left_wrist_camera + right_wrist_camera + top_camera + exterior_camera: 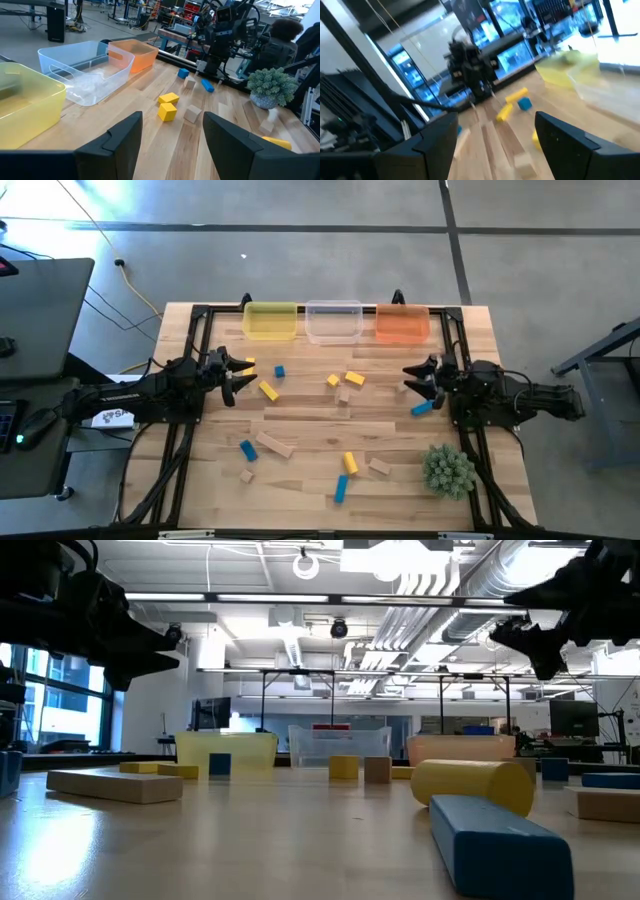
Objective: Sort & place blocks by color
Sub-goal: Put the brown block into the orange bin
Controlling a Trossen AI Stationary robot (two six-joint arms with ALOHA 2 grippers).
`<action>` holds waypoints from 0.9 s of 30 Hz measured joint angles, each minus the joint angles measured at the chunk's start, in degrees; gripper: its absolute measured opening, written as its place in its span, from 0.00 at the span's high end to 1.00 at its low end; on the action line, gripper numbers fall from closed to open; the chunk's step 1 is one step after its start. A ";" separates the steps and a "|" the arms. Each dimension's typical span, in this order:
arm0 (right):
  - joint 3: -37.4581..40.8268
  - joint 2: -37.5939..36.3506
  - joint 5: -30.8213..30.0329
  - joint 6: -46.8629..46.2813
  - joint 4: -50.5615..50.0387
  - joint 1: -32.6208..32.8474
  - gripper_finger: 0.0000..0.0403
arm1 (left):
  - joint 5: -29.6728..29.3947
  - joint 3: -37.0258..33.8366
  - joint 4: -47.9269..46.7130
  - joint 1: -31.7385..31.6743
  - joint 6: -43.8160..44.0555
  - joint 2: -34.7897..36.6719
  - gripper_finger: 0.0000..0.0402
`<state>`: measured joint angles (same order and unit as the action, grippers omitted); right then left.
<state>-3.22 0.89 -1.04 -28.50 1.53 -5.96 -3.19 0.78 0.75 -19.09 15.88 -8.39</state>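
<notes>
Blue, yellow and tan wooden blocks lie scattered flat on the table. In the high view a yellow bar [268, 390] and a blue cube [279, 370] sit just right of my left gripper [243, 378]. A blue bar [422, 408] lies near my right gripper [408, 379]. Two yellow blocks [355, 379] and a tan cube [345, 394] rest mid-table. More blocks [341, 488] lie toward the near edge. Both grippers are open, empty and raised above the table, facing each other. The left wrist view shows my left gripper [170, 145]; the right wrist view shows my right gripper [495, 145].
Three translucent bins stand in a row at the far edge: yellow [270, 320], clear [333, 321], orange [402, 322]. A spiky green plant ball [448, 470] sits at the near right corner. A black frame runs along the table's left, right and far sides.
</notes>
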 joint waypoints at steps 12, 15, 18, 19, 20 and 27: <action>-9.04 1.86 -10.83 0.64 4.34 0.00 0.37 | 0.01 0.00 0.00 0.00 0.00 -0.01 0.50; -14.54 4.40 -14.04 3.30 -0.44 0.00 0.37 | 0.00 0.00 0.00 0.00 0.00 0.01 0.50; -20.89 8.34 -17.84 3.83 -9.26 0.00 0.37 | -0.01 -0.02 0.00 0.00 0.00 -0.01 0.50; -23.20 9.89 -18.98 3.35 -12.37 0.00 0.37 | 0.00 -0.01 0.00 0.00 0.00 0.00 0.50; -25.39 11.56 -20.09 2.72 -15.52 0.00 0.37 | 0.00 -0.02 0.00 0.00 0.00 -0.01 0.50; -38.22 24.71 -23.69 -10.00 -39.68 0.00 0.37 | -0.01 -0.02 0.00 0.00 0.00 0.01 0.50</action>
<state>-41.44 25.59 -24.73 -38.50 -38.15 -5.96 -3.20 0.75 0.75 -19.09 15.88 -8.39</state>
